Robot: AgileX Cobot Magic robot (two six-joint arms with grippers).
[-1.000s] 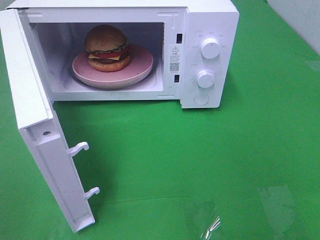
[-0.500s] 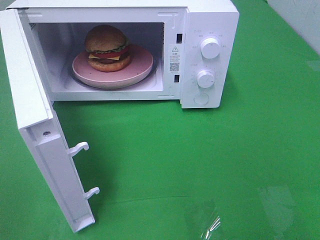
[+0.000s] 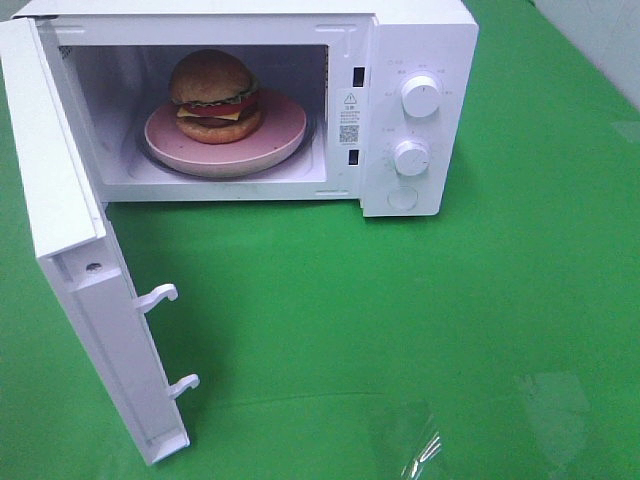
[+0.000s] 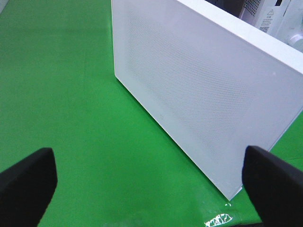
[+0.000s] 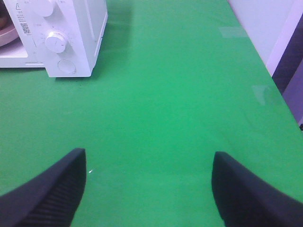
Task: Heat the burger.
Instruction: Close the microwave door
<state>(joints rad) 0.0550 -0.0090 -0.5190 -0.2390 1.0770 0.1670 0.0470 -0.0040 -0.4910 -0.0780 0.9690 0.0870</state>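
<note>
Burger sits on a pink plate inside the white microwave; the door stands swung wide open on the left of the high view; the left gripper faces the door's outer side, jaws spread wide, gripping nothing, above the green cloth; the right gripper hangs over the cloth on the side of the microwave's knobs, well apart from them, jaws parted and empty.

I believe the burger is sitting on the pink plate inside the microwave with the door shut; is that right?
Not quite: the door stands wide open, as the exterior high view shows. The burger does sit on the pink plate inside the microwave.
</note>
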